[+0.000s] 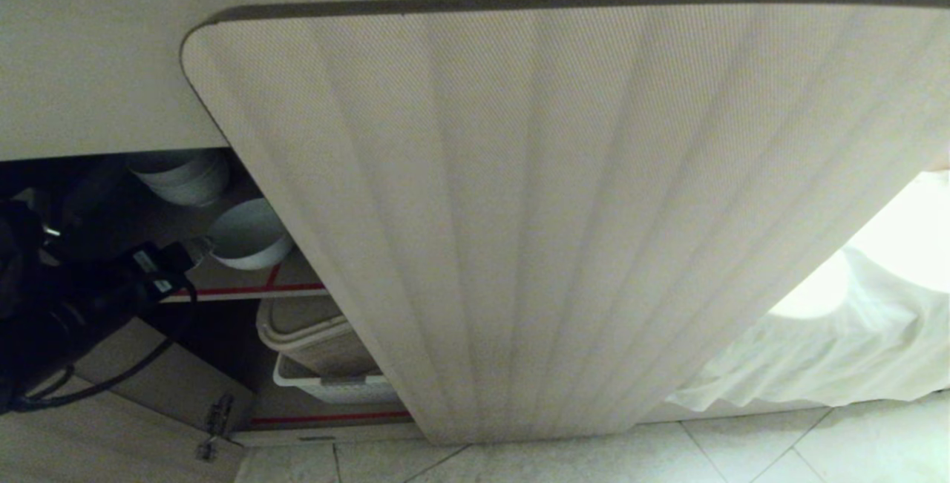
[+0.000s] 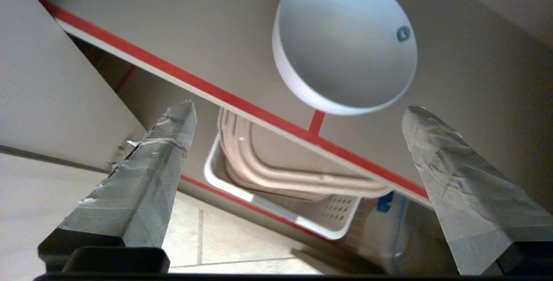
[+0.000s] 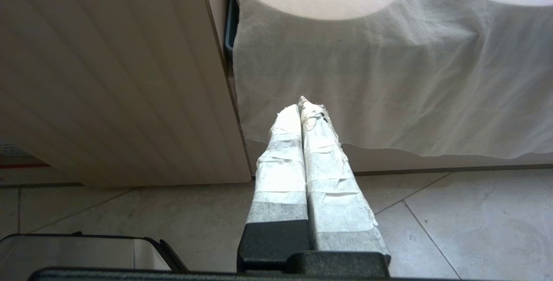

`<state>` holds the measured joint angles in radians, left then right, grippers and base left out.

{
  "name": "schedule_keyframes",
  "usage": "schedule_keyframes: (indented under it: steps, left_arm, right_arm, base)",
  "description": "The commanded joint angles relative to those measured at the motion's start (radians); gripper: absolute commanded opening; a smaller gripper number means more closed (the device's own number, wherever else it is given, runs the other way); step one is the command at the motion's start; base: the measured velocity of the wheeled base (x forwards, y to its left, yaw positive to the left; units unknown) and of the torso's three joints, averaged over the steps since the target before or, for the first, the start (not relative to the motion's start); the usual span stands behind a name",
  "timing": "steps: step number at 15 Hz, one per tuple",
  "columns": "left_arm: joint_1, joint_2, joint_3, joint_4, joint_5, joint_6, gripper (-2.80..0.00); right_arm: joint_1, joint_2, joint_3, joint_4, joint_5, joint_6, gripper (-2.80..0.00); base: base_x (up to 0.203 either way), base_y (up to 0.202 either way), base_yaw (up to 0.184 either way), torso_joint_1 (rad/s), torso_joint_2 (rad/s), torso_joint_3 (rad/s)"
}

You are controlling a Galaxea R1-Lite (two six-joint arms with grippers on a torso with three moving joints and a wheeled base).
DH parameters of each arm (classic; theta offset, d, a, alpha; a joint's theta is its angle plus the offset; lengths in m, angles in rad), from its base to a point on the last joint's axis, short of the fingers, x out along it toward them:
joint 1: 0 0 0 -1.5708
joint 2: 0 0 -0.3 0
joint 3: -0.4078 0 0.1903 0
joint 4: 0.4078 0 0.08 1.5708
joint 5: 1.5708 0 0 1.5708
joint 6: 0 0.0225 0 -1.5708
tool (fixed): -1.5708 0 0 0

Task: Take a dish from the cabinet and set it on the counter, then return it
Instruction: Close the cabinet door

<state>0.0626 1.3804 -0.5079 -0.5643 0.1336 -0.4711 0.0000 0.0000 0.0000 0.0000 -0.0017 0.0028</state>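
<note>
Fluted door (image 1: 564, 231) blocks all but cabinet's (image 1: 245, 291) left opening.

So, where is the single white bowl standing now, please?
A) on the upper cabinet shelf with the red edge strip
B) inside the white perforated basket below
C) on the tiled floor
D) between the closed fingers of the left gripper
A: the left wrist view shows the bowl resting on the upper shelf behind its red strip, above the basket, with the left gripper open and short of it.
</note>
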Motion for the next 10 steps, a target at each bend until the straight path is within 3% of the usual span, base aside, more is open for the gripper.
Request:
schedule_keyframes:
  steps: [1, 6, 10]
  left_arm:
    - [0.003, -0.026, 0.006, -0.003, 0.001, 0.003, 0.00]
    - [-0.003, -0.066, 0.005, -0.003, -0.004, 0.013, 0.00]
    - [-0.001, -0.132, 0.066, -0.003, -0.002, 0.096, 0.00]
  right_arm:
    - [0.002, 0.000, 0.000, 0.000, 0.000, 0.000, -2.80]
    - [0.000, 0.000, 0.000, 0.000, 0.000, 0.000, -2.80]
    - [0.000, 0.000, 0.000, 0.000, 0.000, 0.000, -2.80]
  base:
    - [0.000, 0.000, 0.000, 0.000, 0.00, 0.000]
    - [0.000, 0.000, 0.000, 0.000, 0.00, 0.000]
    - [0.000, 0.000, 0.000, 0.000, 0.00, 0.000]
